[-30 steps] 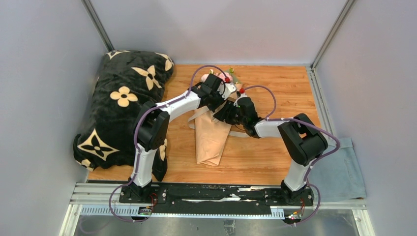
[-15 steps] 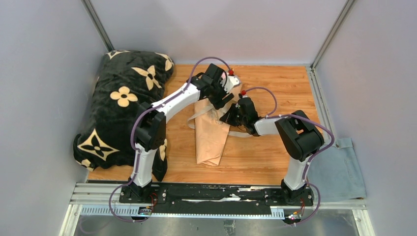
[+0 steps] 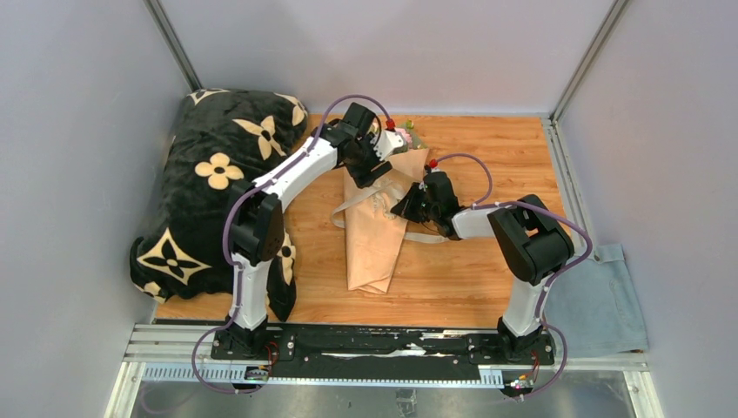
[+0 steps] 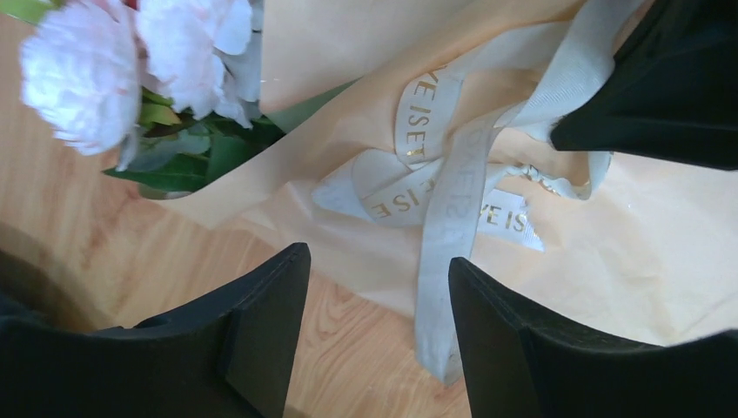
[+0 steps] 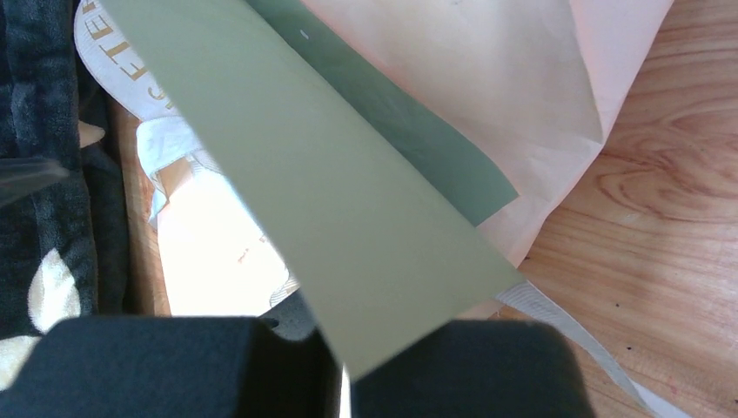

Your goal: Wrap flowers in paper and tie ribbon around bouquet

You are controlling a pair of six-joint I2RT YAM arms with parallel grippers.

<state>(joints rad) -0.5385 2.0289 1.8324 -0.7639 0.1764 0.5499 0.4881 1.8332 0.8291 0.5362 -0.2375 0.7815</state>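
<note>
The bouquet [image 3: 374, 239] lies on the wooden table, a cone of peach-tan paper [image 4: 661, 252] with pink flowers [image 4: 83, 74] at its far end. A cream ribbon [image 4: 435, 178] with gold letters is knotted in a bow across the cone, one tail trailing onto the wood. My left gripper [image 4: 379, 261] hangs open well above the cone, holding nothing. My right gripper [image 5: 348, 357] is shut on the ribbon at the bow, at the cone's right side [image 3: 407, 207].
A black blanket with cream flower shapes [image 3: 218, 174] fills the table's left side, close to the left arm. A grey-blue cloth [image 3: 600, 305] lies off the table's right front corner. Grey walls close in the back and sides.
My left gripper has opened and drawn back toward the far left, off the bow. My right gripper has shut on the ribbon and moved slightly lower.
</note>
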